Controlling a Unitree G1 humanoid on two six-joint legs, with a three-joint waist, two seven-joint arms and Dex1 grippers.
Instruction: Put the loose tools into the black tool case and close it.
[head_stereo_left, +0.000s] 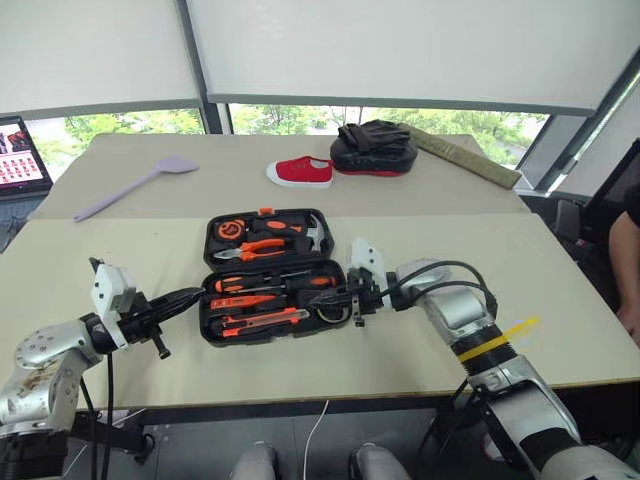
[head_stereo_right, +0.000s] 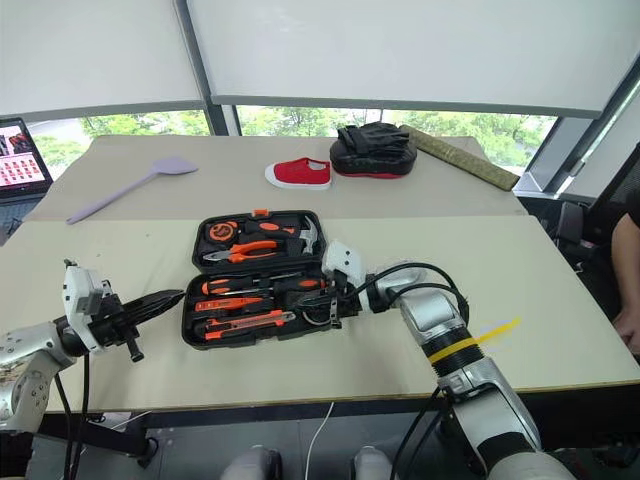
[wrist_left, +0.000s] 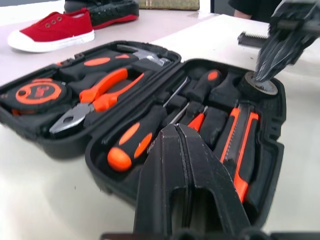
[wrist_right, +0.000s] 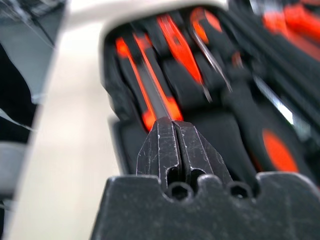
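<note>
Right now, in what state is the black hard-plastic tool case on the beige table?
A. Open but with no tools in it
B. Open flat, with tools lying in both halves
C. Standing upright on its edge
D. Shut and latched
B. The black hard-plastic tool case lies open flat on the beige table, with orange-and-black tools in both halves and both of the robot's hands at its sides.
</note>
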